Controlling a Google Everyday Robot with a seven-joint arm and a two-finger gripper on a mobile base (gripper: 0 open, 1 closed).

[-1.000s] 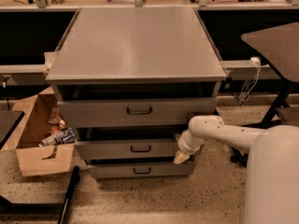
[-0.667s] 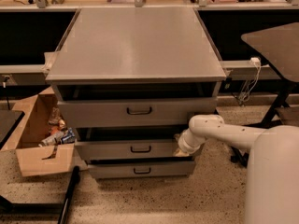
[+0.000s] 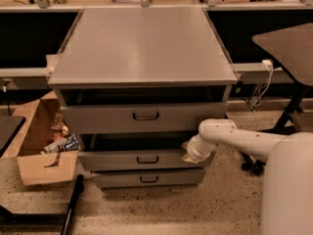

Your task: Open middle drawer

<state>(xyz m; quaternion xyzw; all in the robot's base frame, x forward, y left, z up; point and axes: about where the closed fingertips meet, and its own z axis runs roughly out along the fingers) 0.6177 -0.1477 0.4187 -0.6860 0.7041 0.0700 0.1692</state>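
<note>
The grey cabinet (image 3: pixel 142 48) has three drawer fronts. The middle drawer (image 3: pixel 112 160) is a wide grey panel with a small dark bar handle (image 3: pixel 147 159) at its centre. It stands out a little from the cabinet, with a dark gap above it. My gripper (image 3: pixel 189 155) is at the right end of the middle drawer's front, at its upper edge, well to the right of the handle. My white arm (image 3: pixel 244 141) reaches in from the right.
The taller top drawer (image 3: pixel 98 117) also stands slightly out. The narrow bottom drawer (image 3: pixel 166 178) is below. An open cardboard box (image 3: pixel 36 165) with litter sits on the floor at the left. A dark table (image 3: pixel 288 43) stands at the right. A black bar (image 3: pixel 72 207) lies at lower left.
My gripper has moved up a little along the right end of the middle drawer's front. The middle drawer has come out a little; the other drawers look unmoved.
</note>
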